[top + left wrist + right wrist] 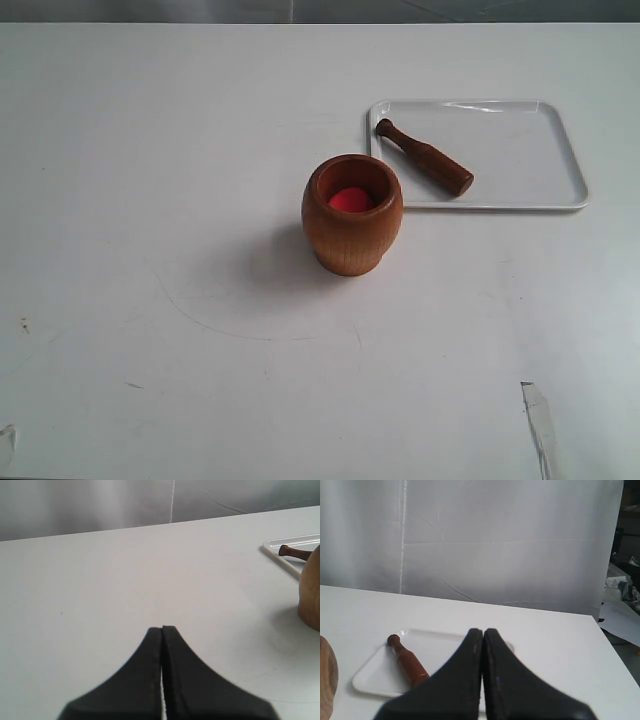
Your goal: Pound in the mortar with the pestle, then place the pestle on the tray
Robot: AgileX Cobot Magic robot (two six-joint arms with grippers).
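We're seeing light, smooth wood on the mortar (352,215), darker polished wood on the pestle (424,157), and beside the mortar the tray (520,160) is gleaming glossy white on a matt white table (150,250).

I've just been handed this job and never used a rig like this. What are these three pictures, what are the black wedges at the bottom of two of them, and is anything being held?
One picture looks at the table from off the arms; the other two come from a camera on each arm's wrist. The black wedges are the grippers: the left gripper and the right gripper, both with jaws pressed together and nothing between them. On the white table stands a wooden mortar with a red ball inside. Beside it is a white tray, and the dark pestle lies on it. Neither arm shows in the overview picture.
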